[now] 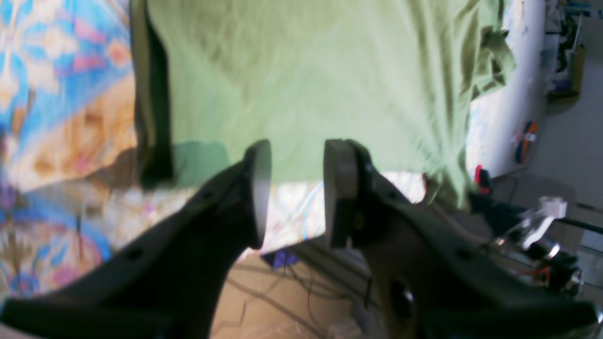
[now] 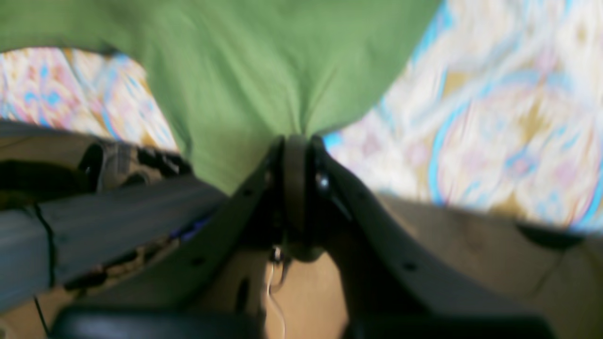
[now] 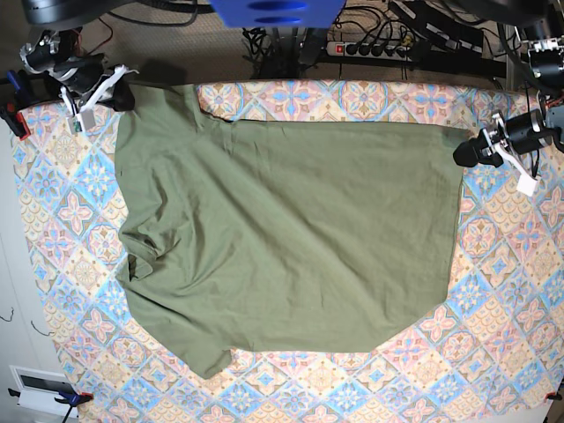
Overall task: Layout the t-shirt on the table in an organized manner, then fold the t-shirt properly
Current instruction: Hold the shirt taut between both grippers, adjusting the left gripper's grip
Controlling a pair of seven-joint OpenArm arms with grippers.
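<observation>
The plain olive-green short-sleeved cotton t-shirt [image 3: 282,247] is spread mostly flat across the table covered in a cloth of pastel blue, pink and cream diamond tiles [image 3: 493,335], with one sleeve bunched at the base view's left edge and wrinkles across its body.

The right arm is seen at the far-left corner of the base view, reaching in high over the table's far edge. The right gripper [image 2: 296,141] is clamped tight on a corner of the shirt; in the right wrist view the fabric is drawn into a pinched fold between the closed jaws and fans outward from them.

The left arm is placed at the right edge of the base view, level with the shirt's far-right corner. The left gripper [image 1: 297,188] is held with its jaws parted and a clear gap between the dark pads [image 1: 261,188]; nothing is gripped. The shirt's hem is seen just beyond the fingertips in the blurred left wrist view.
</observation>
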